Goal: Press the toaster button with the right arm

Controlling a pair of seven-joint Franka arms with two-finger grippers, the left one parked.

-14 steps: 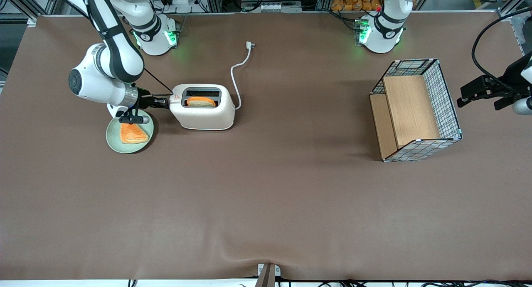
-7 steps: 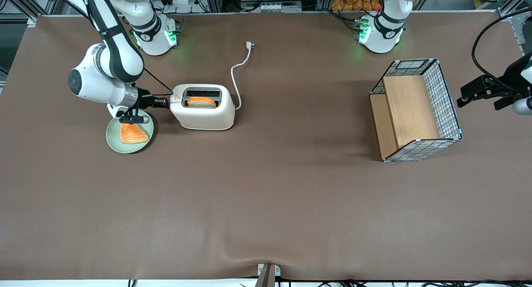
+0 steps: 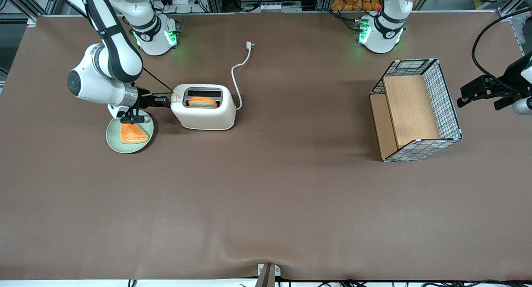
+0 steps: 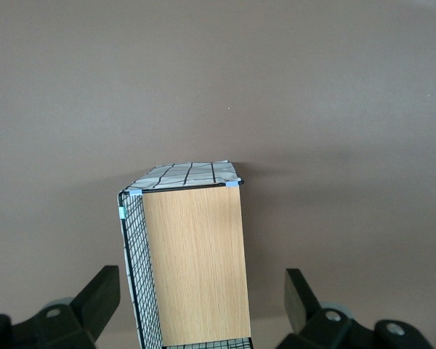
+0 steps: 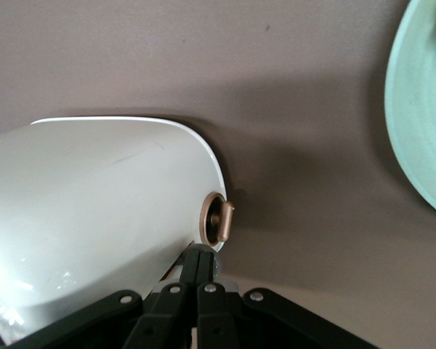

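At toaster's narrow end: gripper [image 3: 166, 101] pinched closed, holding nothing, tips against the toaster [image 3: 203, 107].
Button [image 5: 223, 221] sits just beside the fingertips [image 5: 200, 270]; toaster's long axis runs away from the right arm [image 3: 109, 60].

The brown table [image 3: 266, 204] carries the toaster [image 3: 203, 112], a green plate [image 3: 111, 142] and a wire basket [image 3: 451, 112].

Pale green plate [image 3: 111, 141] on brown table [image 3: 266, 204] holds one orange toast slice [image 3: 133, 133]. Wire basket [image 3: 447, 106] with wooden panels sits toward the parked arm's end.
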